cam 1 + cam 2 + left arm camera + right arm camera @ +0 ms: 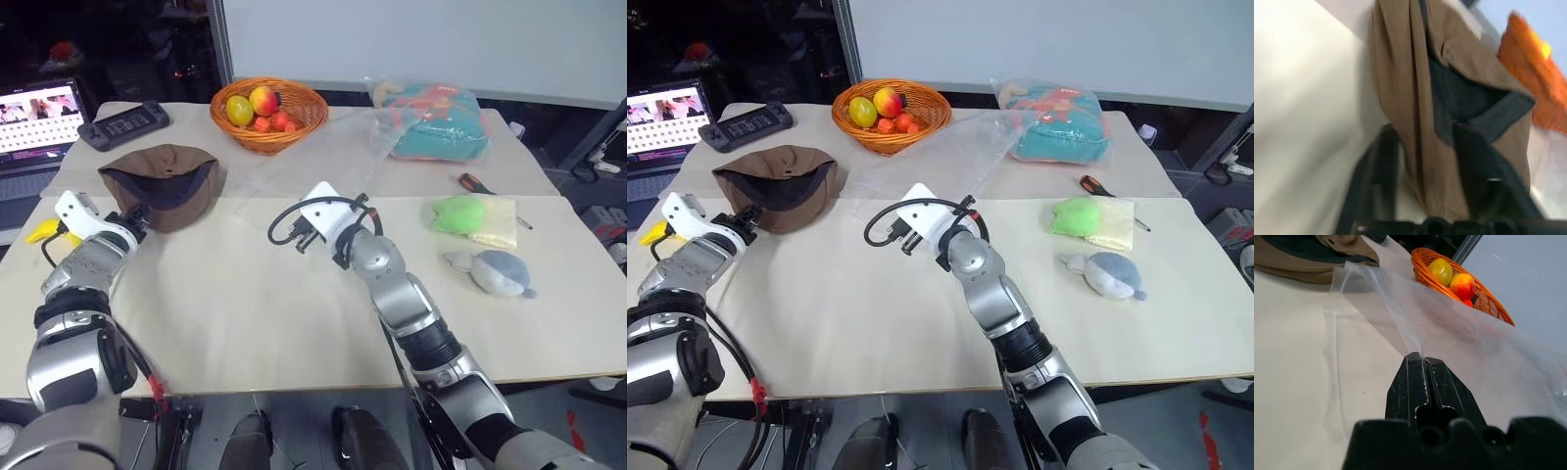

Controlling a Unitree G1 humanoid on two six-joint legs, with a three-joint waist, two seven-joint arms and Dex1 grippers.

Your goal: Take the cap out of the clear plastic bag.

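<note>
The brown cap (162, 181) lies on the table at the left, outside the bag, with its dark lining showing. My left gripper (137, 223) is at the cap's near edge. In the left wrist view its fingers (1376, 166) stand open, with a fold of the cap (1415, 98) between them. The clear plastic bag (294, 162) hangs empty from my right gripper over the middle of the table, stretching toward the basket. My right gripper (1420, 360) is shut on the near edge of the bag (1474, 342), holding it up off the table.
A wicker basket (312, 116) of fruit stands at the back centre. A puffy clear bag (436, 122) with teal and orange contents lies back right. A green lump (458, 213), a grey plush (495, 271) and a screwdriver (475, 183) lie at right. A handheld console (124, 124) and a laptop (34, 117) are at left.
</note>
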